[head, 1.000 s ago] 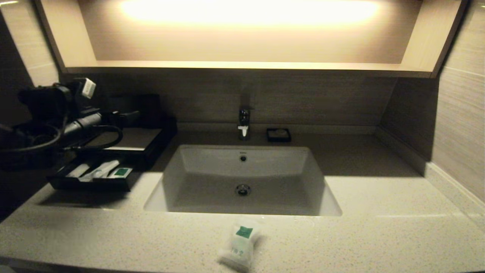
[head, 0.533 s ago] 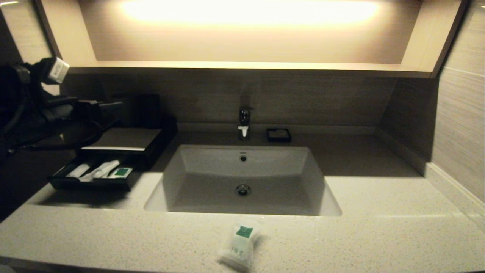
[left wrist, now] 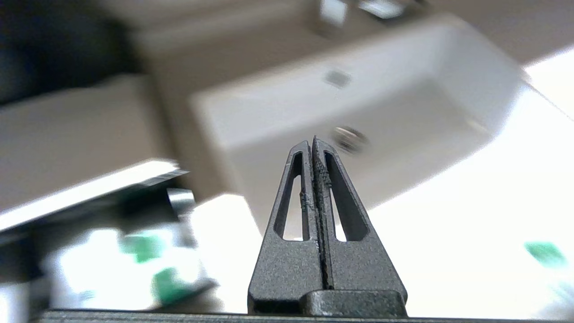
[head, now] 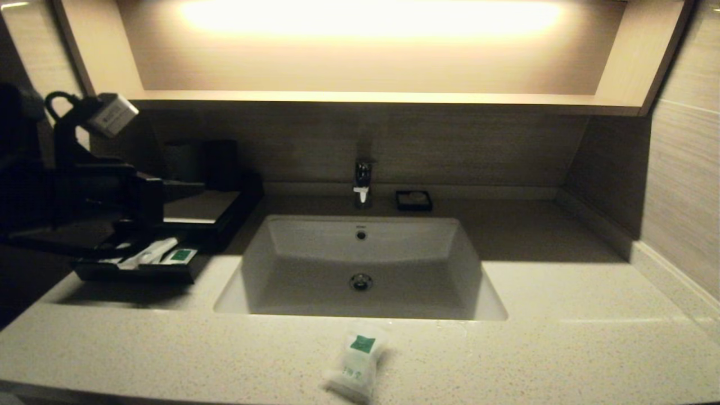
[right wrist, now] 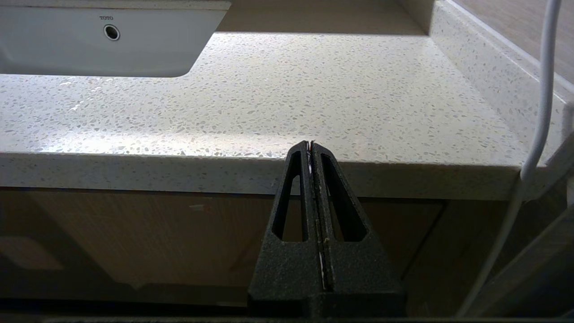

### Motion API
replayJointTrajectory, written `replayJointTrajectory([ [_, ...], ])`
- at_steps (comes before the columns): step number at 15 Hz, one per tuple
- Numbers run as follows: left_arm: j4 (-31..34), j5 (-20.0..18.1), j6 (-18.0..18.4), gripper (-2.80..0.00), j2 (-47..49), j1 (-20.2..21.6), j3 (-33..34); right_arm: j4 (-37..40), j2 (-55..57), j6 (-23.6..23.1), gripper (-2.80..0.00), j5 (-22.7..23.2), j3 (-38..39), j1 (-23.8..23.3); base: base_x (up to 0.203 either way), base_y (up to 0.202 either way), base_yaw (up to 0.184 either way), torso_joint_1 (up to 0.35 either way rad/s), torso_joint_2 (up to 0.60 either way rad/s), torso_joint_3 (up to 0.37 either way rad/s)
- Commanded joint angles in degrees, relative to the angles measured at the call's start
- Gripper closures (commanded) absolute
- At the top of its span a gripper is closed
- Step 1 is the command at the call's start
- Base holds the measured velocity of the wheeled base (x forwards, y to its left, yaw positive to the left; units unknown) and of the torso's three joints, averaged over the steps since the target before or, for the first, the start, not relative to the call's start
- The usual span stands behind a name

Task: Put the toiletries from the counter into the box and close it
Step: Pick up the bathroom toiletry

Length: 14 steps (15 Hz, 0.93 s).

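Speckled counter (head: pixel 562 337) held one pouch (head: pixel 353 361); drawer (head: pixel 135 269) open, packets (head: pixel 152 253) inside; left tool (left wrist: pixel 312 146) closed empty above; right tool (right wrist: pixel 309 150) closed, parked low

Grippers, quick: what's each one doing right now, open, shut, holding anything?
Left gripper: shut, holding nothing, above the box's open drawer.
Right gripper: shut, empty, parked a little above counter height.

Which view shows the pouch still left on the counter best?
The head view: the white pouch lies whole on the counter in front of the basin. The left wrist view catches only a green blur at its edge. The right wrist view misses it.
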Motion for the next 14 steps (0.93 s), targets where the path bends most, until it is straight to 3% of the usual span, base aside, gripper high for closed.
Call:
replayJointTrajectory([
  [1, 1.4, -0.3, 0.2, 0.00, -2.4, -6.1, 3.3, 0.0, 0.0, 0.0, 0.00, 0.0, 0.1, 0.0, 0.000, 0.000, 0.000, 0.000, 0.00, 0.000],
  [9, 8.9, -1.8, -3.5, 0.00, -2.7, -17.1, 6.1, 0.0, 0.0, 0.0, 0.00, 0.0, 0.1, 0.0, 0.000, 0.000, 0.000, 0.000, 0.00, 0.000],
  [14, 13.8, -1.1, -3.7, 0.00, -2.9, -24.3, 5.3, 0.0, 0.0, 0.0, 0.00, 0.0, 0.1, 0.0, 0.000, 0.000, 0.000, 0.000, 0.00, 0.000],
])
